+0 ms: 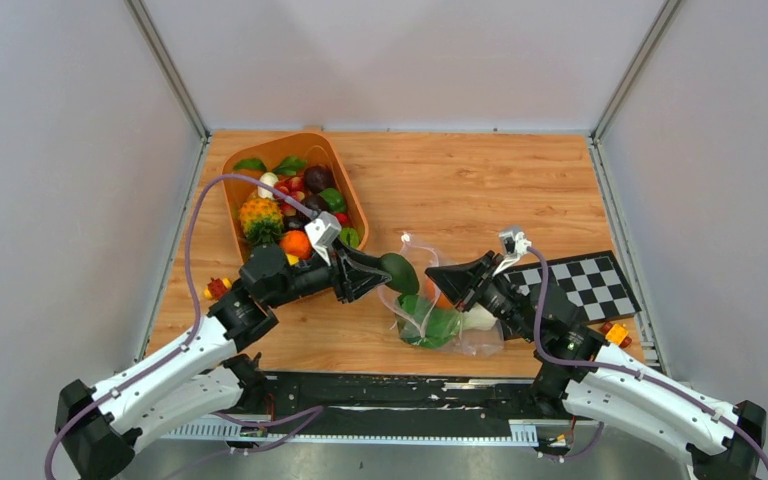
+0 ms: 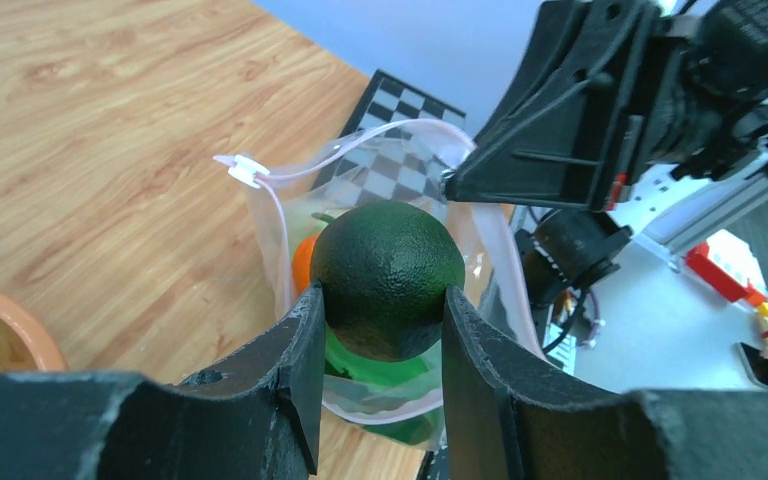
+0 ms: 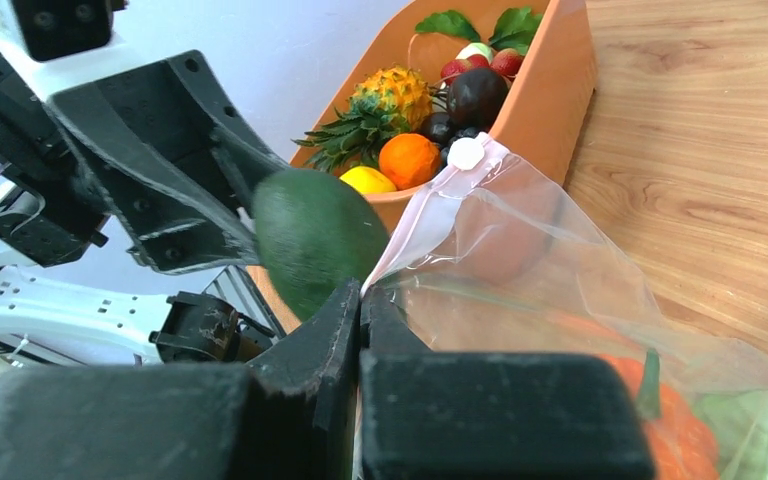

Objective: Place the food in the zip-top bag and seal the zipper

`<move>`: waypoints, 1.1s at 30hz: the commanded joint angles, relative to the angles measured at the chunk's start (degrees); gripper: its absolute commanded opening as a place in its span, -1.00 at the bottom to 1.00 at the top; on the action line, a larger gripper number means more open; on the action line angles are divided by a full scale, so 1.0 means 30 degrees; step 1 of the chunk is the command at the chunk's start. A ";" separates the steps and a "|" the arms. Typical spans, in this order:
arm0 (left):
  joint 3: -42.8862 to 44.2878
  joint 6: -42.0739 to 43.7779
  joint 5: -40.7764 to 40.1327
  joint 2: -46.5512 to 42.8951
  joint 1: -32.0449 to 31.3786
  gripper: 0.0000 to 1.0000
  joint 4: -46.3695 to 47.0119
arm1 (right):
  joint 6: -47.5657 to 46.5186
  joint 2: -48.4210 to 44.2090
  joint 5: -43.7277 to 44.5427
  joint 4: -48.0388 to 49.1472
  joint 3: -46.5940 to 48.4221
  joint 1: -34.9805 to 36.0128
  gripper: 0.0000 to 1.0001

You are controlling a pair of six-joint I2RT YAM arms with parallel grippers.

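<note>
My left gripper (image 2: 383, 310) is shut on a dark green avocado (image 2: 387, 278) and holds it just above the open mouth of the clear zip-top bag (image 2: 495, 300). In the top view the avocado (image 1: 398, 272) hangs over the bag's mouth. My right gripper (image 3: 361, 295) is shut on the bag's mouth edge and holds it up. The pinkish zipper strip (image 2: 360, 140) arches open, with a white slider (image 2: 244, 170) at its end. Green and orange food (image 1: 435, 322) lies inside the bag (image 3: 560, 290).
The orange tub (image 1: 245, 222) with several more toy fruits stands at the back left; it also shows in the right wrist view (image 3: 550, 90). A checkered board (image 1: 588, 283) lies at the right. Small toy pieces lie near the left (image 1: 216, 288) and right (image 1: 615, 333) table edges.
</note>
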 commanded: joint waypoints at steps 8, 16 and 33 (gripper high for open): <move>-0.0008 -0.0174 -0.5313 0.2702 -0.1178 -0.54 0.2216 | 0.0135 -0.0582 -0.0567 0.1064 0.0356 -0.0032 -1.00; 0.0978 0.0436 -0.6256 0.4505 -0.2745 -0.32 0.2758 | 0.0061 -0.0578 -0.0502 0.1025 0.0338 -0.0032 -1.00; 0.2149 0.2950 -1.4369 0.7159 -0.5808 -0.01 0.4181 | 0.0094 -0.1432 -0.0245 0.0902 0.0072 -0.0032 -1.00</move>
